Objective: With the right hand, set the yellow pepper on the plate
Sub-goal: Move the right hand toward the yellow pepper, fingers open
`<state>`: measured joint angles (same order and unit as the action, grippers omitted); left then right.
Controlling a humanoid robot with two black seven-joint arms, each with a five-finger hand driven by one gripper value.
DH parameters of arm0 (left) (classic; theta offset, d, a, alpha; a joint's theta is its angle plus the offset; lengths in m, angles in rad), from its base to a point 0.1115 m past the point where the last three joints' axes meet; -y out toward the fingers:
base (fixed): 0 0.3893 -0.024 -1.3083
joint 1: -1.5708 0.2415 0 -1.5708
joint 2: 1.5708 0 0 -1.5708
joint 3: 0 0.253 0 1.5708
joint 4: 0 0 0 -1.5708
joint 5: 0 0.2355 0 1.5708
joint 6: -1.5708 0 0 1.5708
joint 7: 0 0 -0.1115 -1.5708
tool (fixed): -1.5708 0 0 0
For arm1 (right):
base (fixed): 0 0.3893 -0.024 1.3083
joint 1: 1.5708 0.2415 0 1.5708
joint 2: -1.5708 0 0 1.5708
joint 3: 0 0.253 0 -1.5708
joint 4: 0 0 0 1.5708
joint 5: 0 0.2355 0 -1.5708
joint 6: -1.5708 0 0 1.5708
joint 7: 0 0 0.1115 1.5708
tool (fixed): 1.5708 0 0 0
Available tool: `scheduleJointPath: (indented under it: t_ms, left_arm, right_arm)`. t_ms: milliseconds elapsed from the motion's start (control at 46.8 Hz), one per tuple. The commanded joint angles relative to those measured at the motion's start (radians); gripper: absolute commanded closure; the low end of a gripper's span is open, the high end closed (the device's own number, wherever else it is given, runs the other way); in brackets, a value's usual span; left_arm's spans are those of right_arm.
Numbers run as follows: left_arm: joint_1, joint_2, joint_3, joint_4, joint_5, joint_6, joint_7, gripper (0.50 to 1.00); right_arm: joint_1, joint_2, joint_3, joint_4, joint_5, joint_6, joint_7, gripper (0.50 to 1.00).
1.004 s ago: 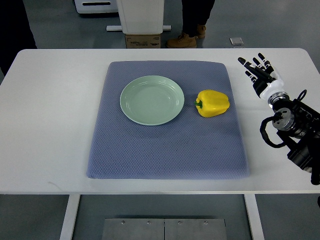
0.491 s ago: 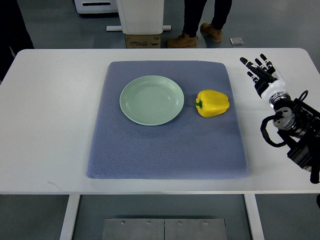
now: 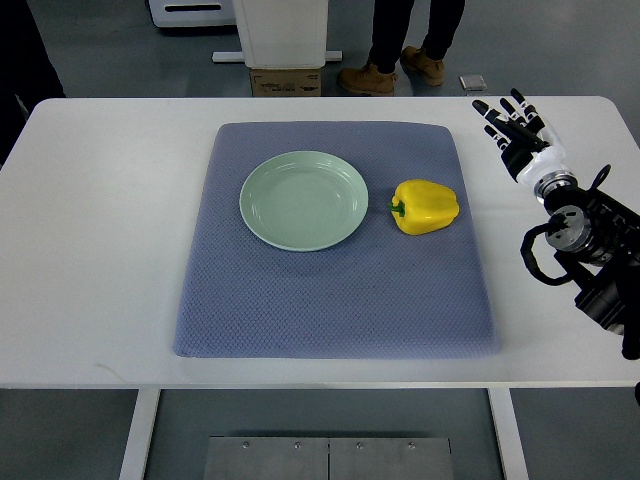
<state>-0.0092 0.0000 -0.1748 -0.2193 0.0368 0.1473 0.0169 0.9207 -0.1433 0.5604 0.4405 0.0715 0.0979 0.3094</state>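
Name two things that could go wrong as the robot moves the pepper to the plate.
1. The pepper lies on its side, rounded and glossy, so it could roll or slip as the fingers close on it.
2. The right hand is open over bare table, off the mat. The plate lies beyond the pepper, so a low sideways reach might nudge the pepper into its rim.

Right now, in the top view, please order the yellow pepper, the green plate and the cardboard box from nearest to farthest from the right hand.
From the right hand:
1. Yellow pepper, on the mat's right part.
2. Green plate, left of the pepper.
3. Cardboard box, on the floor beyond the table's far edge.
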Motion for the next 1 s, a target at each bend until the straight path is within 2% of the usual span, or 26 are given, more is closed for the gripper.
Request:
scheduleJointPath:
  t_ms: [0,299,556,705,983]
  left_arm:
    - [0.000,0.000,0.000,0.000,0.002,0.000,0.000,0.500]
    - [-0.001,0.000,0.000,0.000,0.000,0.000,0.000,0.500]
    - [0.000,0.000,0.000,0.000,0.000,0.000,0.000,0.500]
    - [0.000,0.000,0.000,0.000,0.000,0.000,0.000,0.500]
    - [0.000,0.000,0.000,0.000,0.000,0.000,0.000,0.500]
  right_arm:
    - [0.007,-0.001,-0.060,0.004,-0.050,-0.003,-0.001,0.500]
    - [0.021,-0.064,-0.119,0.055,-0.182,0.003,0.033,0.500]
    - [0.012,-0.177,-0.224,0.274,-0.328,-0.035,0.120,0.500]
    - [0.021,-0.216,-0.324,0.317,-0.366,-0.067,0.177,0.500]
    - [0.055,-0.217,-0.533,0.317,-0.596,-0.231,0.273,0.500]
